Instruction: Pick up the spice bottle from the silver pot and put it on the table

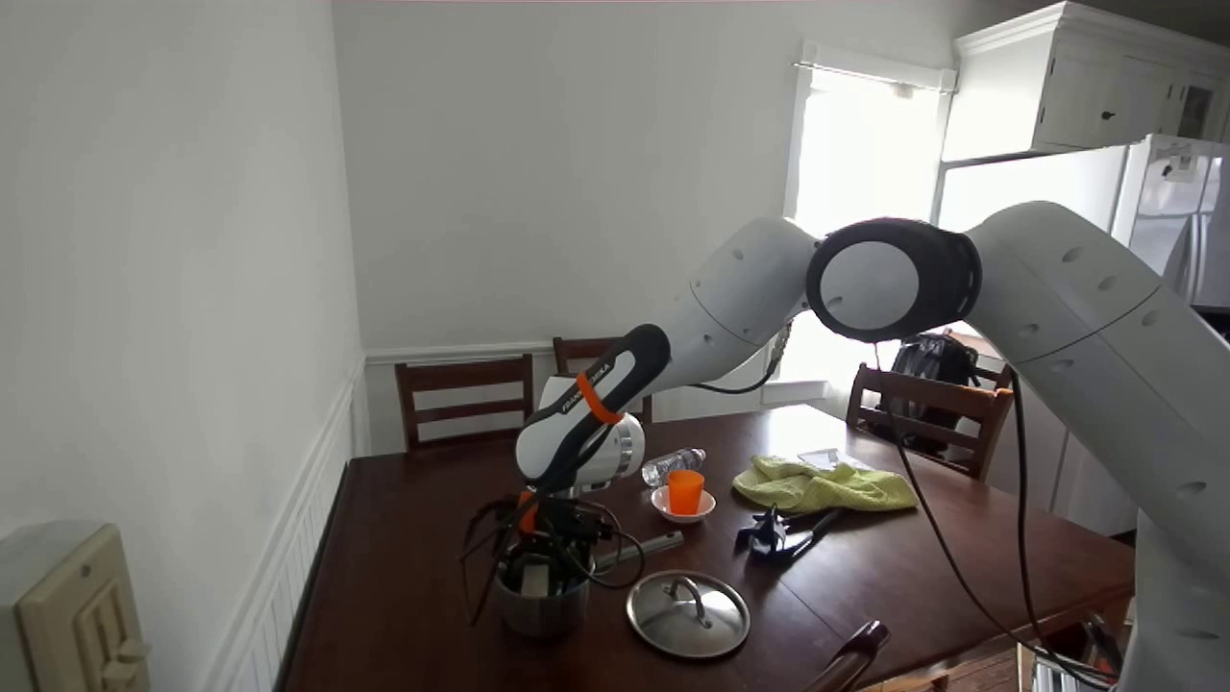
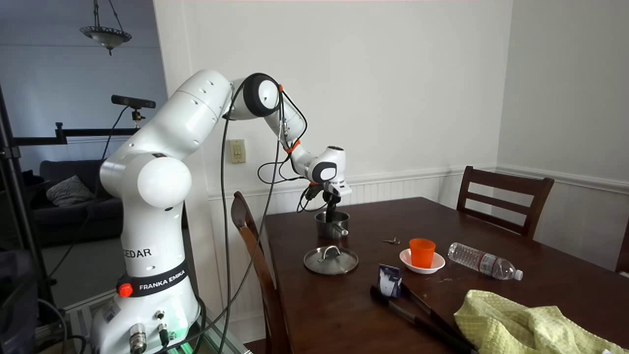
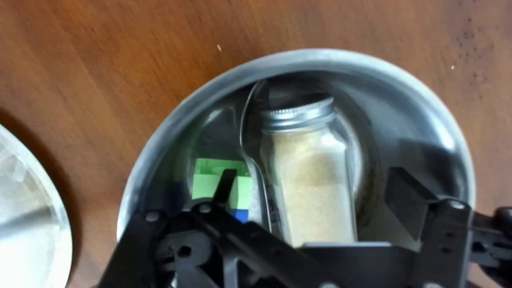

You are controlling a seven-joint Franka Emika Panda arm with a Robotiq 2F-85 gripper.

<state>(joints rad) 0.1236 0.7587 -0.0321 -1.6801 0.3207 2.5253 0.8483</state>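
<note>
Wrist view: the gripper (image 3: 314,188) points down, fingers spread, the spice bottle (image 3: 312,172) between them; a metal utensil (image 3: 256,161) and green block (image 3: 209,184) near one finger. All three lie in the silver pot (image 3: 324,55), its wall around the fingertips; beyond that finger the lid (image 3: 30,224) rests on the table (image 3: 116,76).

Near end of spice bottle (image 3: 310,176) hidden

In the wrist view the gripper (image 3: 314,188) covers it, plus the near end of a metal utensil (image 3: 260,172). The lid (image 3: 24,188) is cut off at left. In an exterior view the silver pot (image 2: 325,229) hides the gripper's tips; the near edge crops the yellow-green cloth (image 2: 526,319).
</note>
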